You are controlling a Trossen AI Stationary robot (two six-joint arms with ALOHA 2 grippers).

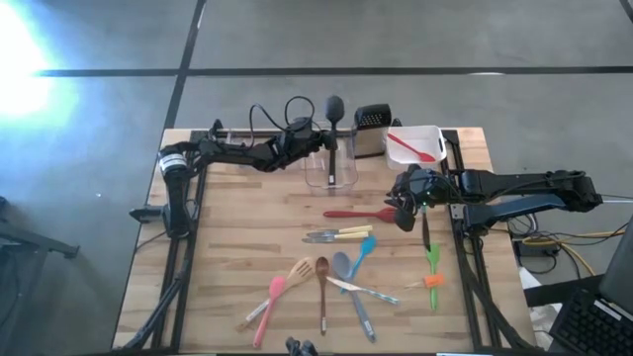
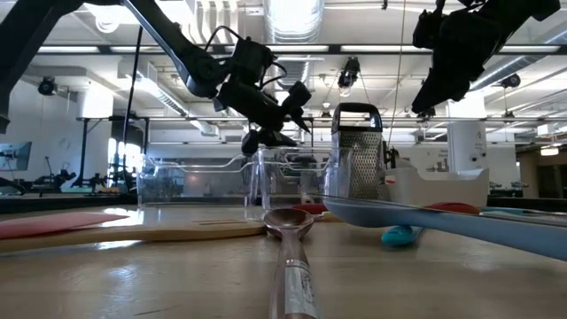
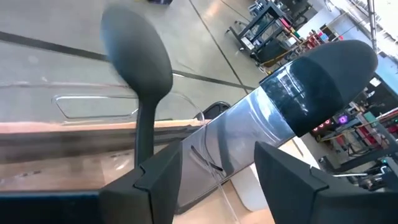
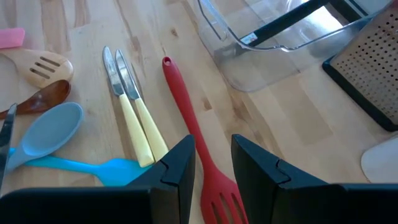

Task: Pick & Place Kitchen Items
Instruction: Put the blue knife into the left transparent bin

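Black ladle (image 1: 334,124) stands in the clear tub (image 1: 329,168) with your left gripper (image 1: 309,136) beside it, fingers apart to let go, while your right gripper (image 1: 404,211), fingers apart, hangs over the red spatula (image 1: 361,214) in front of that tub
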